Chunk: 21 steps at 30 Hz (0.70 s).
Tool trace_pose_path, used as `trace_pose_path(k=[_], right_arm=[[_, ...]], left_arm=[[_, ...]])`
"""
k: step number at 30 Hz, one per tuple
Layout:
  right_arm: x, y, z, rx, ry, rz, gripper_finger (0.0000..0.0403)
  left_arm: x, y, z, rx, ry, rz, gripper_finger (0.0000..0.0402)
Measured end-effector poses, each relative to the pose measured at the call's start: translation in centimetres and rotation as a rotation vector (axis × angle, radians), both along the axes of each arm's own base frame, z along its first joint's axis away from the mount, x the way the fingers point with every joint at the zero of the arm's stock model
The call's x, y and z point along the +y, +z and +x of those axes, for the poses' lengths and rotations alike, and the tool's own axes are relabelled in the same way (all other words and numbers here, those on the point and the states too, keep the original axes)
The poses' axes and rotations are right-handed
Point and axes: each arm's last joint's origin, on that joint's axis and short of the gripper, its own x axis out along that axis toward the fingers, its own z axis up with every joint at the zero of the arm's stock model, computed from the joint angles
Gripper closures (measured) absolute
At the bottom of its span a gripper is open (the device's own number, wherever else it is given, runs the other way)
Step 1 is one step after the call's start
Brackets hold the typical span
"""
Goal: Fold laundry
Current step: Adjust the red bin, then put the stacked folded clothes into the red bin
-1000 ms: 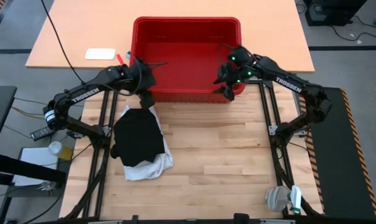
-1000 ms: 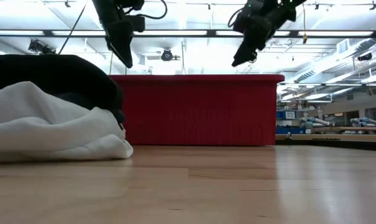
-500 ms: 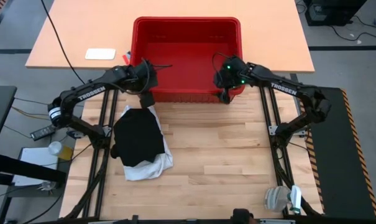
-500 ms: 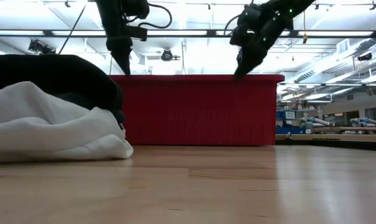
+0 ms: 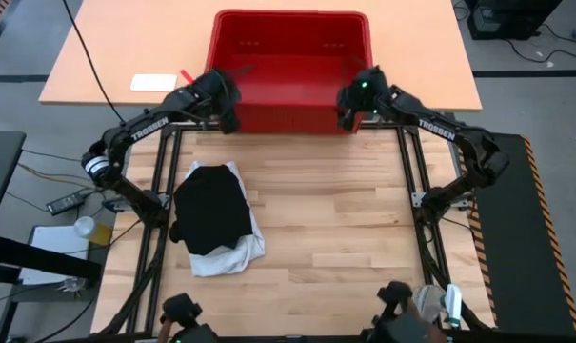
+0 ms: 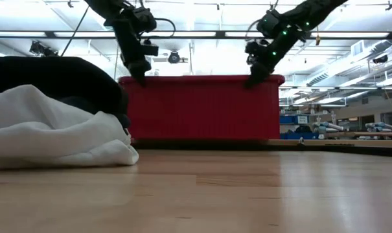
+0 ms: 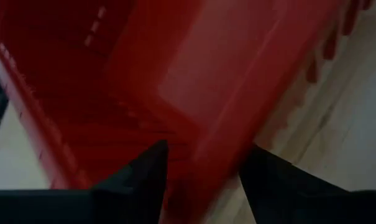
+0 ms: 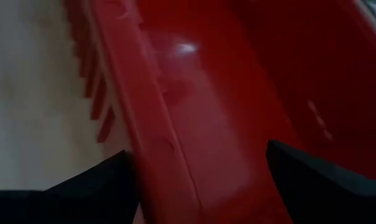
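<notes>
Both pincers, left pincer point(image 5: 228, 122) and right pincer point(image 5: 347, 119), straddle the red crate point(image 5: 292, 43) rim, the left's jaws half open, the right's wide; the soft, limp laundry point(image 5: 214, 217) wants gripping at an edge.

A red plastic crate point(image 8: 194, 106) filled most of the right wrist view, its thick rim running across the frame with short ribs under its outer lip. Pale wooden table point(image 8: 32, 106) showed beside it. The right gripper's point(image 8: 200, 186) two dark fingers point(image 8: 94, 193) stood wide apart, straddling the rim.
</notes>
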Motion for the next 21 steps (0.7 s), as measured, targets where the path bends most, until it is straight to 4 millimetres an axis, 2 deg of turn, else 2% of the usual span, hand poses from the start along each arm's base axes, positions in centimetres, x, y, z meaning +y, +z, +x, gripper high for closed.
trace_pose_path(k=[3,6,9,13,17,21], right_arm=[[-1.1,0.9,-1.1,-0.032,-0.083,0.014,0.0073],[-1.1,2.7,-1.2,-0.096,-0.120,0.054,0.0073],[-0.4,4.4,-0.8,-0.160,-0.085,0.110,0.0073],[0.3,5.6,0.1,-0.270,0.022,0.200,0.0073],[1.3,6.4,1.0,-0.409,0.188,0.364,0.0076],[2.3,5.9,1.8,-0.429,0.243,0.453,0.0084]], left_arm=[[0.4,0.9,-0.6,-0.081,0.022,-0.035,0.0209],[-0.4,2.4,-1.1,-0.212,0.009,-0.093,0.0209],[-1.7,4.4,-1.5,-0.329,-0.020,-0.093,0.0209],[-3.5,5.8,-2.2,-0.398,-0.045,-0.143,0.0209],[-6.8,7.5,-3.0,-0.586,-0.164,-0.430,0.0209],[-10.8,6.3,-3.4,-0.525,-0.139,-0.890,0.0209]])
